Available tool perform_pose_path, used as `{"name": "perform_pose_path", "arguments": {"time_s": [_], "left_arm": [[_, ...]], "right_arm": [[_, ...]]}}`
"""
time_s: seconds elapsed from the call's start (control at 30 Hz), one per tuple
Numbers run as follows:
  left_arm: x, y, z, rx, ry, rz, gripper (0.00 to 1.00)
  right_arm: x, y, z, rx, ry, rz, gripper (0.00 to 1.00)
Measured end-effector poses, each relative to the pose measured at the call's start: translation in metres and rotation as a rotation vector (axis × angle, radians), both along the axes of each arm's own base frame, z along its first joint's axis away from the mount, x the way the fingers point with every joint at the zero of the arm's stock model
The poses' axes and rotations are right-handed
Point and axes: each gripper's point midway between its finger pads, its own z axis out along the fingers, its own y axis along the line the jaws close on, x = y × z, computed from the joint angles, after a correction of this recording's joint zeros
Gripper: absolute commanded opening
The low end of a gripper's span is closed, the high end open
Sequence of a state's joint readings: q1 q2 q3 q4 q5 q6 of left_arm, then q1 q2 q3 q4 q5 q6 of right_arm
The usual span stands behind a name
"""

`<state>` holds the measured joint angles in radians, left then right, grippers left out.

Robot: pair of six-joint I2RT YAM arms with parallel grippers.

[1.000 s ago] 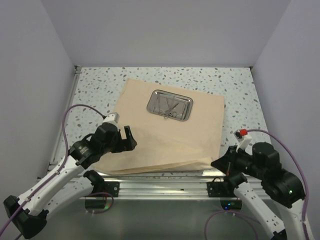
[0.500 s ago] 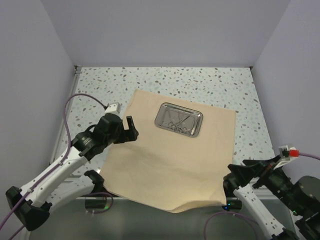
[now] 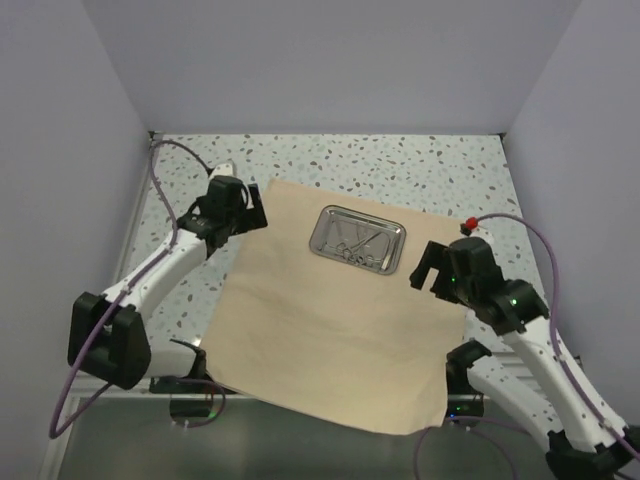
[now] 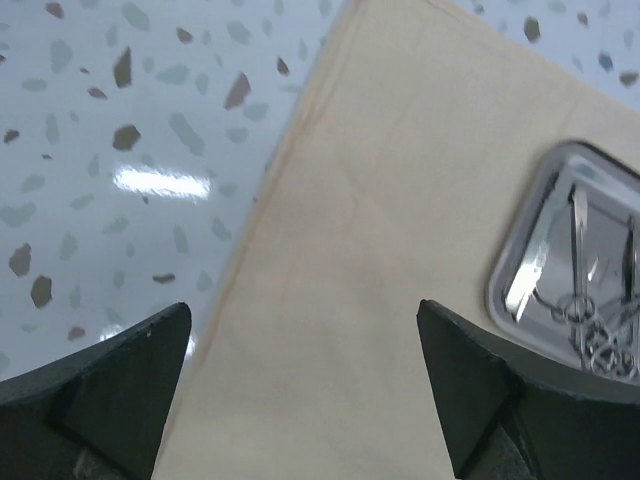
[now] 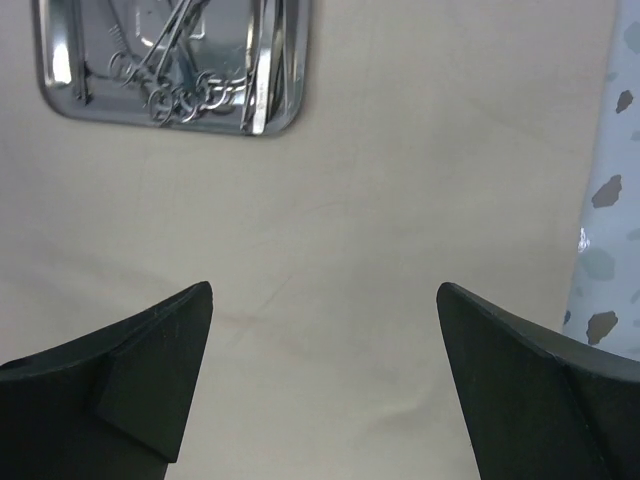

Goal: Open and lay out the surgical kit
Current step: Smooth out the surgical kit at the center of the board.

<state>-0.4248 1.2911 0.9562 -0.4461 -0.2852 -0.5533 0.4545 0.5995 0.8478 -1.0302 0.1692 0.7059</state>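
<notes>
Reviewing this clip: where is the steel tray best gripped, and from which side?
The steel tray lies flat on the cloth wrap, so only its raised rim offers purchase. Probably pinch the right short rim from above with the right gripper, which is open and nearest.

You have bright, soft, even light in the top view, with only faint shadows by the arms. In the left wrist view a white glare streak lies on the desk (image 4: 150,182) at 9 o'clock, and the steel tray (image 4: 515,250) flashes at 3 o'clock. The left gripper's fingers (image 4: 100,400) and the right gripper's fingers (image 5: 130,380) look dark and soft-edged.
</notes>
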Motion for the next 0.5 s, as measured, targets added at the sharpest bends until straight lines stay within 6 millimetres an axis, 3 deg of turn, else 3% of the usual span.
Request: {"name": "perform_pose_path", "arguments": {"time_s": [0.1, 0.2, 0.33, 0.43, 0.5], "left_arm": [[0.043, 0.036, -0.008, -0.037, -0.016, 0.081, 1.00], [0.075, 0.052, -0.030, -0.077, -0.003, 0.097, 0.99], [0.103, 0.037, -0.079, -0.133, 0.073, 0.021, 0.97], [0.117, 0.021, -0.110, -0.181, 0.112, -0.046, 0.96], [0.137, 0.011, -0.101, -0.214, 0.055, -0.088, 0.94]], "right_arm": [[0.035, -0.005, -0.020, -0.093, 0.039, -0.099, 0.98], [0.063, -0.022, -0.024, -0.137, 0.022, -0.217, 0.97], [0.103, -0.075, -0.035, -0.102, 0.047, -0.451, 0.93], [0.123, -0.111, -0.060, -0.087, 0.123, -0.555, 0.93], [0.132, -0.121, -0.077, -0.067, 0.173, -0.568, 0.93]]}}
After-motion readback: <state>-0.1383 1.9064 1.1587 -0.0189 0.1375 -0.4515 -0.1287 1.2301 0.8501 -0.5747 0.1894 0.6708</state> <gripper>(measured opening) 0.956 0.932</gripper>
